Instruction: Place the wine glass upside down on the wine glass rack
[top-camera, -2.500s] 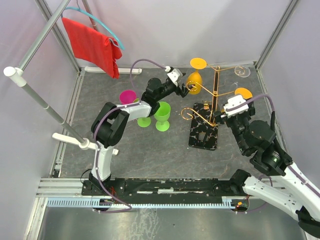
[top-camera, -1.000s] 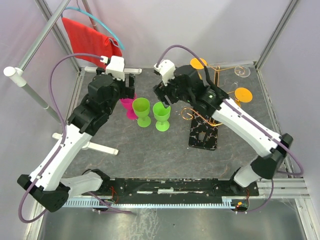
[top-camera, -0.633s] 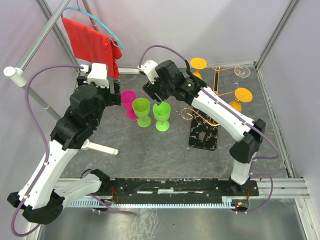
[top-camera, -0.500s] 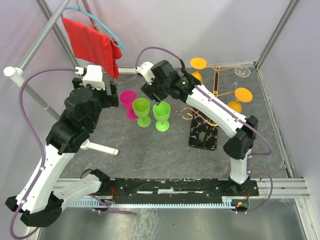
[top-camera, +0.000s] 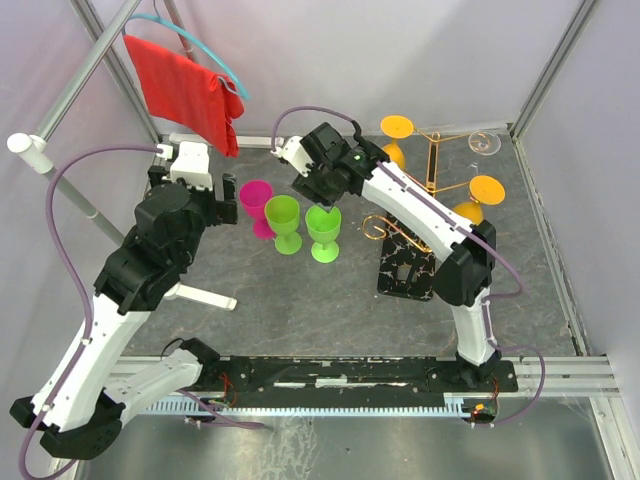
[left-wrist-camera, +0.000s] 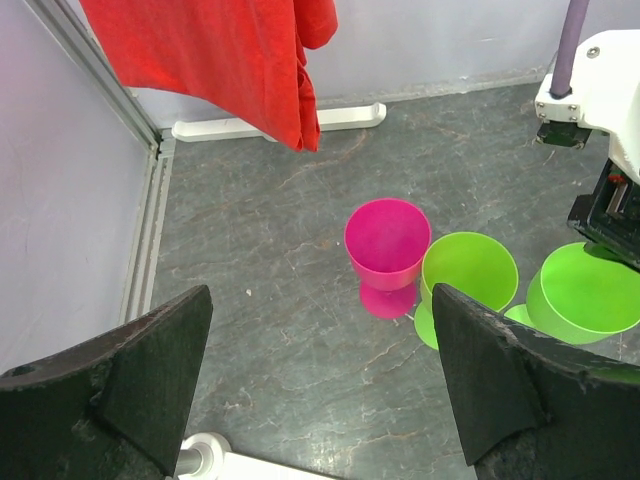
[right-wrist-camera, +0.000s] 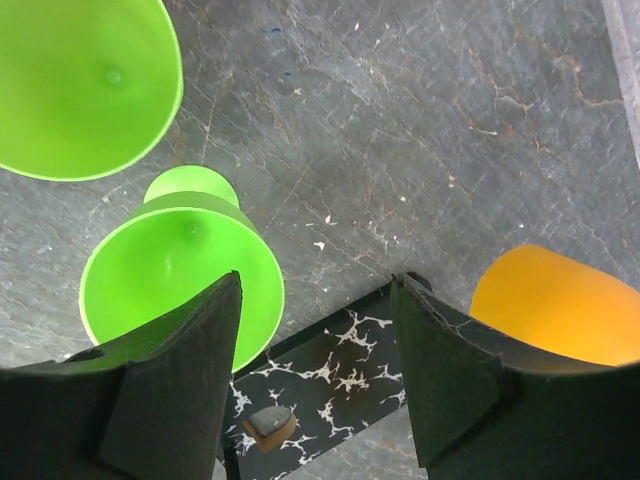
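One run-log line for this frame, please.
left claw: open, facing pink glass | right claw: open, above green glass | wine glass rack: two orange glasses hanging | held: nothing

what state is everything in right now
left gripper, open, empty
right gripper, open, empty
pink glass, upright on table
green glass beside it, upright
other green glass, upright below right gripper
wine glass rack, standing upright
orange glass at back, hung upside down on rack
orange glass on right, hung upside down on rack
red cloth, hanging
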